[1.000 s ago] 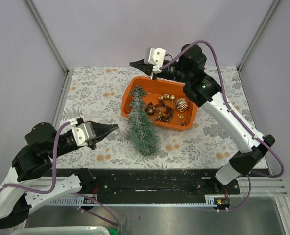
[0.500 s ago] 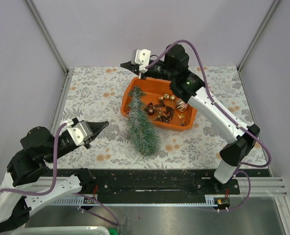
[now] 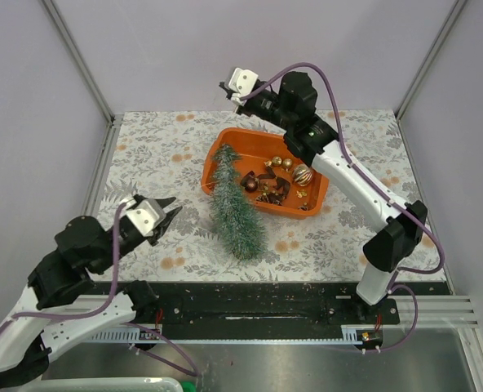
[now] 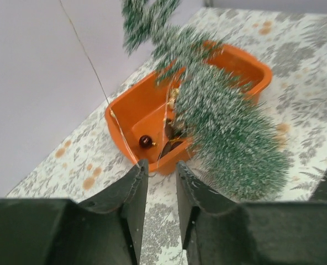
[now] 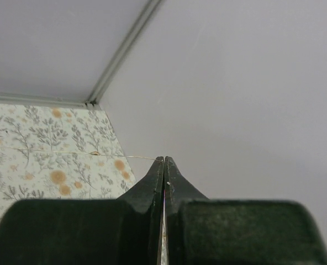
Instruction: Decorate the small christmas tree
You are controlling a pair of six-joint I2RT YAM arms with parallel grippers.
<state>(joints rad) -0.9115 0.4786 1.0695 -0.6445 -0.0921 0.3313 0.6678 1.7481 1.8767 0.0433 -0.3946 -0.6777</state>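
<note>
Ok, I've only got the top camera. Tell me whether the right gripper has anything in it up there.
Observer: Yes. In its wrist view the right gripper is shut on a thin gold thread that runs off to the left.
Operator: Follow it. Say where it ends.
Observer: In the left wrist view a thread like it slants down to the left gripper. The jaws there stand slightly apart, and I cannot tell if it touches them.

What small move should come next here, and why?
Probably swing the right claw toward the small christmas tree, draping the thread over it. The claw is shut on this thin gold thread, raised beyond the orange tray, while the tree stands in front of the tray.
</note>
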